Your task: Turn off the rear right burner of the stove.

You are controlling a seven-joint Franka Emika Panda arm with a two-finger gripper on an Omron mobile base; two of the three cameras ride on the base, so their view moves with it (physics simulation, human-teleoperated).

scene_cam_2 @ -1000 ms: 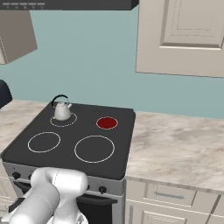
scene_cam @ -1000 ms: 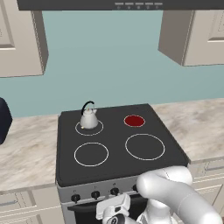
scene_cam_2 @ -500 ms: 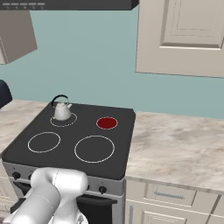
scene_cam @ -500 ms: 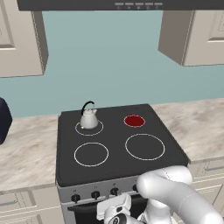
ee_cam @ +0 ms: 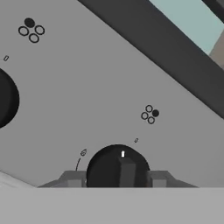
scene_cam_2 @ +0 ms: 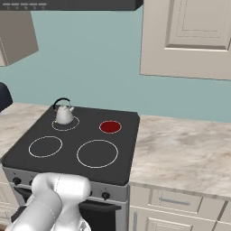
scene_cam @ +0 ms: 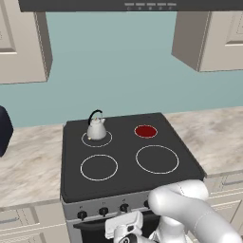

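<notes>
From the left base camera, the small glowing red rear right burner (scene_cam: 145, 131) sits at the back right of the black flat glass stove (scene_cam: 124, 174), level with and to the right of the silver kettle (scene_cam: 96, 129); the white arm's two-finger gripper (scene_cam: 124, 232) is in front of the grey front panel. From the right base camera, the same red disc (scene_cam_2: 110, 127) glows behind the large white-ringed front burner (scene_cam_2: 97, 153). From the hand camera, a round black knob (ee_cam: 117, 167) lies dead ahead, between the grey fingertips (ee_cam: 73, 180) standing just off either flank; whether they touch it cannot be told. A second black knob (ee_cam: 6, 99) sits to its left.
</notes>
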